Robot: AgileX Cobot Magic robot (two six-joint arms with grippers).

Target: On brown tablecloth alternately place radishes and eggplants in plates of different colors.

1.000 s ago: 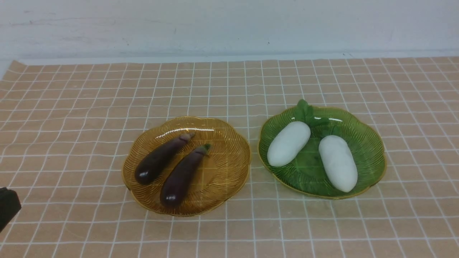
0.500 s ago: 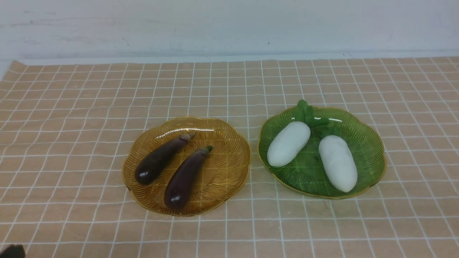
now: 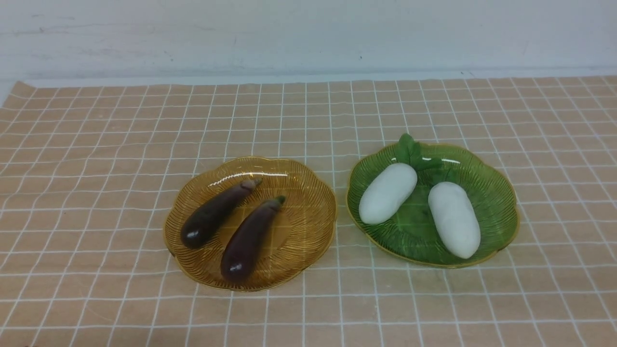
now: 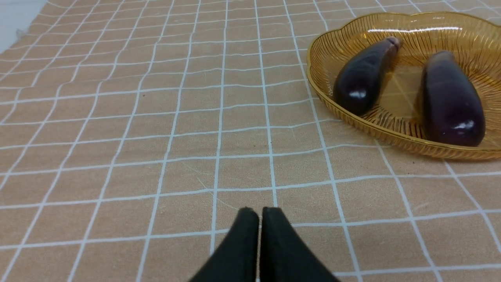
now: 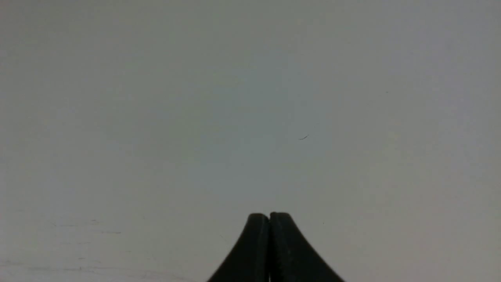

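No readable text, labels or numbers anywhere.

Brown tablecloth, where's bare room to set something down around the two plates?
The brown tablecloth lies bare left of the amber plate, behind both plates toward the wall, and along the near edge. It is tightest in the narrow strip between the amber plate and the green plate.

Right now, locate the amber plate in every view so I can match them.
Front view: amber plate, left of centre, beside the green plate.
Left wrist view: upper right corner.
Right wrist view: not in it.
Shared landmark: the two eggplants on it.
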